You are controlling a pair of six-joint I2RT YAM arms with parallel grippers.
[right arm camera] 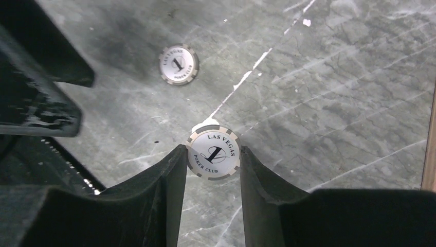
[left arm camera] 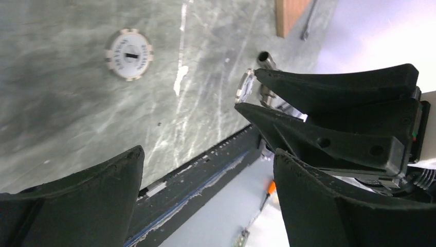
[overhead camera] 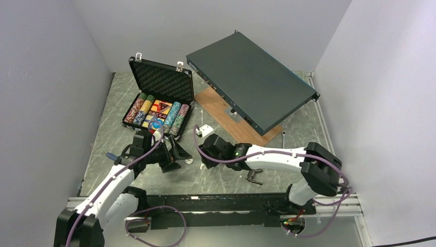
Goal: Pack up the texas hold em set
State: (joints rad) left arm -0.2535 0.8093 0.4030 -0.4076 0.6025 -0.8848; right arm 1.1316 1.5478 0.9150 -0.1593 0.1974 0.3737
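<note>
A two-armed robot works over a marbled grey-green table (overhead camera: 216,180), where the right gripper (right arm camera: 212,150) pinches a white poker chip (right arm camera: 214,160) by its edges between two black fingers. The chip's face, marked "Las Vegas Poker Club" with a large "1", is turned toward the wrist camera. Seen from the left wrist, the same chip stands on edge in that grip; whether it touches the surface or sits just above it is hard to tell from these angles. A second white chip (right arm camera: 178,64) of the same design lies flat on the table a little beyond, apart from both arms. The left gripper (left arm camera: 208,154) hangs just beside its partner with its jaws spread wide and nothing between them. At the far left of the table the small black briefcase (overhead camera: 163,81) of the set stands open, its lid upright and lined with grey egg-crate foam. Two silver latches (overhead camera: 138,56) sit on the lid's top edge. Rows of multicoloured chips (overhead camera: 175,117) are packed in the tray on either side of a centre compartment, which holds colourful items too small to make out. To the case's right, a large flat dark-grey metal box (overhead camera: 254,85) lies across a wooden board (overhead camera: 226,117), well apart from the held chip.
</note>
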